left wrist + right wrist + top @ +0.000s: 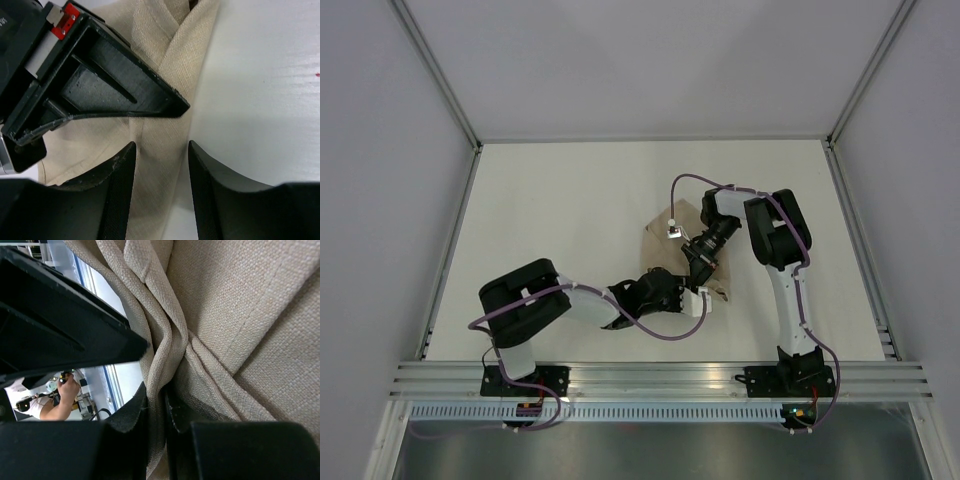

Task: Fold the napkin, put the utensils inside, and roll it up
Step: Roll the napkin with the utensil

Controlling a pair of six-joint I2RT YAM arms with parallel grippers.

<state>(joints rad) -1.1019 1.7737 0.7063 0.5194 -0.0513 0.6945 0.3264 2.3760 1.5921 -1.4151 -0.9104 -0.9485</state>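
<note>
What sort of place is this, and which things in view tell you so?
Probably a robotics lab test cell: a white table boxed in by plain panels, with left arm and right arm bolted to an aluminium rail.

No readable text, no labels, no numbers

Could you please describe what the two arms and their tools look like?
Both arms, left arm and right arm, have bulky black joint housings, white links and black bases. A purple cable loops along each. The left tool has matte black, wedge-shaped fingers; the right tool matches, with a small red tag on its body.
</note>
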